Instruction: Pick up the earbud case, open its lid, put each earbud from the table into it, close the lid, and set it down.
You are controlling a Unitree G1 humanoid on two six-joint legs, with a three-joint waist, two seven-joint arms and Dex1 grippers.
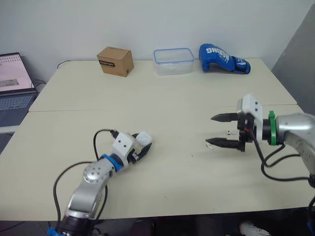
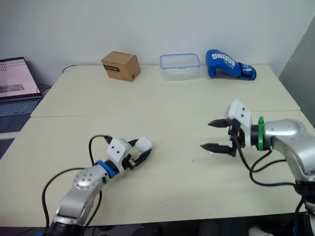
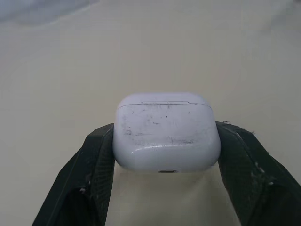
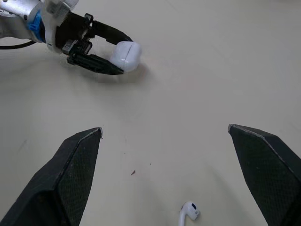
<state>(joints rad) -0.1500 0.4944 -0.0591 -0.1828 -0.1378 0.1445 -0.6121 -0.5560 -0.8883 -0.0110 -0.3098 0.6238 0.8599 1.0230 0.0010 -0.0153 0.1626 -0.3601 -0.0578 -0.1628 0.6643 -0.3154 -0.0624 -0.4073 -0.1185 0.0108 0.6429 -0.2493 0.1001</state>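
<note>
On your left, the left gripper (image 1: 142, 143) is clamped on the white earbud case (image 3: 167, 132) (lid shut), down near the table (image 1: 172, 98). To your right, the right gripper (image 1: 209, 130) is spread wide, with one earbud (image 4: 189, 212) lying on the table between its fingers.

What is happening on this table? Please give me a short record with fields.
Left claw: shut on the earbud case, one finger at each side
Case state: closed
Right claw: open, over an earbud lying on the table
Far edge of table: cardboard box, clear container, blue boxing glove
Beside the table, robot's left: laptop
</note>
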